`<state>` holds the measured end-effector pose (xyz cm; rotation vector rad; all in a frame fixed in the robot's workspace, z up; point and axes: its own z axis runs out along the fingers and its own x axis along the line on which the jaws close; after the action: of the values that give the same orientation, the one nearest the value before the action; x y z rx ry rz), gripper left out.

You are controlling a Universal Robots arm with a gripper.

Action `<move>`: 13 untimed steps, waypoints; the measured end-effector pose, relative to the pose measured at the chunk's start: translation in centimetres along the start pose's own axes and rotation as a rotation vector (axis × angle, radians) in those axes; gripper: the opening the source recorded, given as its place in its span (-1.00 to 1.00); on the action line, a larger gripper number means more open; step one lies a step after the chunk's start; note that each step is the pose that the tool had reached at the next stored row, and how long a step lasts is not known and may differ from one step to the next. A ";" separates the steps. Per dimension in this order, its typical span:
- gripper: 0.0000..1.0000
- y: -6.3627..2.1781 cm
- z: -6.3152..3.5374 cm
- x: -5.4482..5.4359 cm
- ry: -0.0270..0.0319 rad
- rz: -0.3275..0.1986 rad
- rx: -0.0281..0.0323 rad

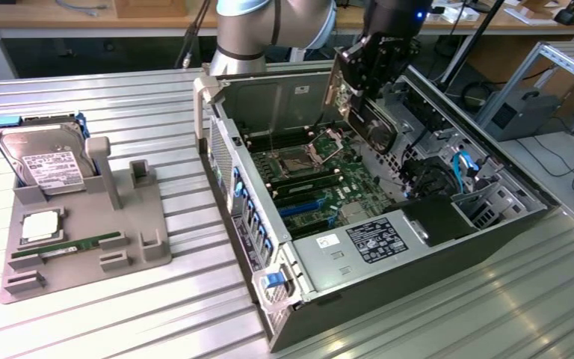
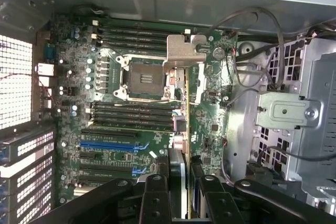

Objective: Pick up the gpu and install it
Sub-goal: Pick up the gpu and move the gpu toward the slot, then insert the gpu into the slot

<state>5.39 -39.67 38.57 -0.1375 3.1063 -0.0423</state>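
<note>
Item: gpu (image 1: 365,120), a thin dark card with a pale metal bracket (image 2: 184,51) at one end.
Location: in the air inside the open computer case (image 1: 229,161), above the motherboard (image 1: 332,187). It is not seated in any slot, as far as I can judge.
My pincer (image 1: 372,71): closed on the gpu, with one finger (image 2: 156,195) on each flat face of the card.
Below the card: processor socket (image 2: 144,80), memory slots (image 2: 134,114), blue expansion slot (image 2: 107,144).
On the grey holder (image 1: 87,247), well apart from the case: hard drive (image 1: 42,161), green memory stick (image 1: 68,245).
Risk, alignment: seen from my wrist, the card's edge lies across the run of the slots. Pressed down like this, I judge it would hit the board or the socket instead of entering a slot.
Risk, slip: my grip is on smooth flat faces only. A knock on the bracket could pivot the card between my fingers.
Risk, snag: loose cables (image 2: 252,30) and the metal cage (image 2: 286,111) sit just beside my path. A sideways drift could hook a wire or scrape the card.
Risk, bracket: it leads the card, so it may catch on the case wall first.
</note>
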 end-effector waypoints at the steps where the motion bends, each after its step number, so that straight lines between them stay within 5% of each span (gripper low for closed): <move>1: -0.47 0.00 0.09 0.0 0.0000 0.000 0.0000; 13: -0.47 0.00 0.13 -0.1 0.0000 0.000 0.0000</move>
<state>5.45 -39.67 38.45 -0.1376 3.1063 -0.0423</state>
